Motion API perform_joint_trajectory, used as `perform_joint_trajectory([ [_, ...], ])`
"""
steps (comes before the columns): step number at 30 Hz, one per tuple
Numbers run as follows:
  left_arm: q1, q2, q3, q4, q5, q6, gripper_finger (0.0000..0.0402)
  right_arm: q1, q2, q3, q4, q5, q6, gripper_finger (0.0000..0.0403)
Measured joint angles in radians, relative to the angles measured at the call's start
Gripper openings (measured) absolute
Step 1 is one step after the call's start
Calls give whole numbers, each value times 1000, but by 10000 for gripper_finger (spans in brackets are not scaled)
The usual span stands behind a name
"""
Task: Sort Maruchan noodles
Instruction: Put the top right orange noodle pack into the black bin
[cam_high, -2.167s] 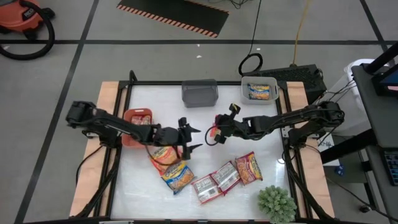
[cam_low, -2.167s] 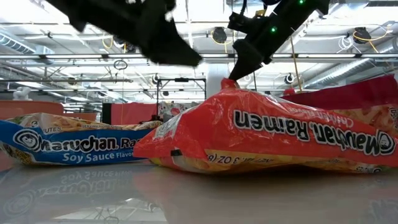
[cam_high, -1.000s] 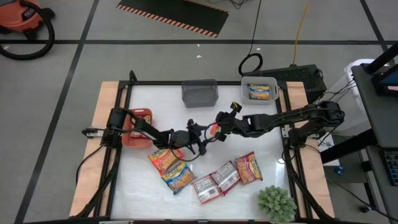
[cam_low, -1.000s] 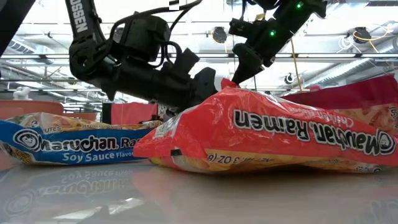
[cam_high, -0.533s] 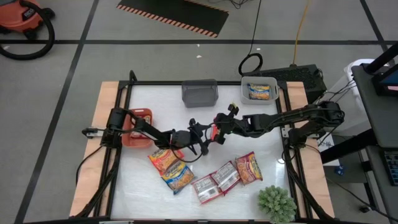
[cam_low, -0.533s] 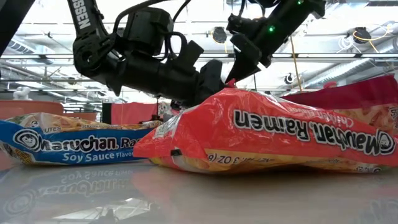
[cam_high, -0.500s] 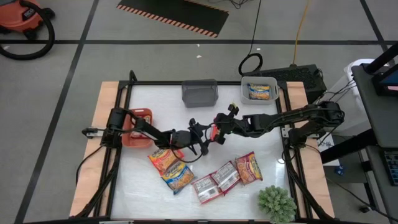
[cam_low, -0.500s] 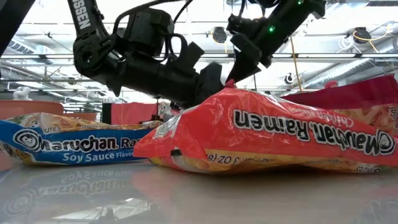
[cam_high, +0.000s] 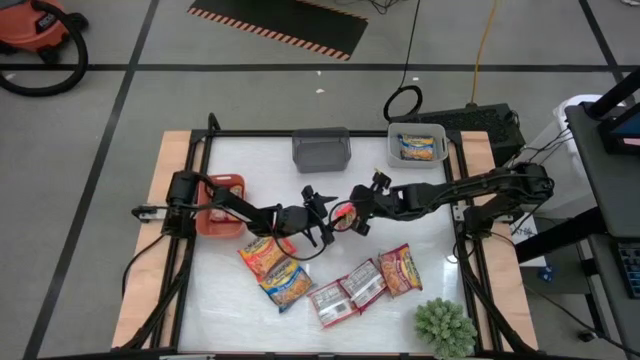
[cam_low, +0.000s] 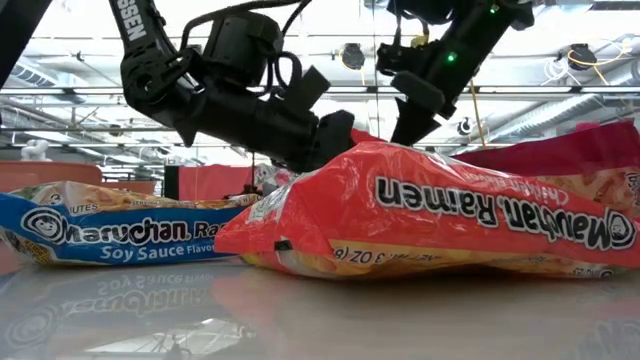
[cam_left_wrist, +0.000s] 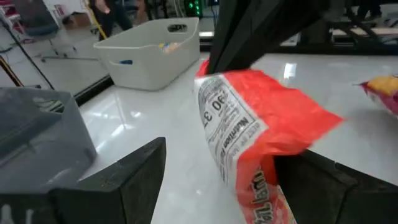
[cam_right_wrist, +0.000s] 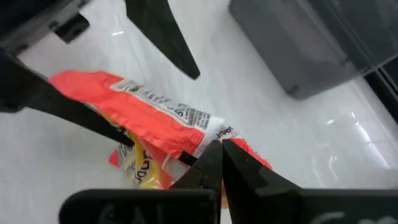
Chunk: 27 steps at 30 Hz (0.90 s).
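Jaws, right gripper: pinched together on one short edge of a red-trimmed packet, which hangs from that grip above the middle of the table. Jaws, left gripper: spread wide, one finger on either side of the same packet, neither shown pressing on it in the left wrist view. Item in hand: one crinkly Maruchan packet, red trim, printed back panel facing the left wrist camera, held in the air between the two grippers, which meet nose to nose in the high view. Step, as judged: a hand-over from right arm to left, at the point where the receiver brackets the packet but has not yet taken it. Next move, as judged: the left fingers need to shut across the body of the packet before the right lets go of the edge; the film is slippery and folded, so a grip well onto the body looks safer than one at the loose corner. Likely destination: the red bin on the left side of the table, which shows a packet in it. Other stock: five loose packets lying flat near the front of the table, well apart from both grippers; a white bin at the far right with one packet inside; a grey bin at the far middle, contents not visible.
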Motion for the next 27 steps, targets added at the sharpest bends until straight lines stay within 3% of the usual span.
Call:
perform_joint_trajectory([
  [3,2,1,-1,-13,12,-31,289,0,0,0,-28,-20,24,0],
  [8,17,1,-1,-27,159,-130,289,0,0,0,-41,-47,49,0],
  [14,19,3,-1,-37,234,-202,289,0,0,0,-43,-48,54,0],
  [27,19,8,-1,-46,151,-268,289,0,0,0,28,-75,29,0],
])
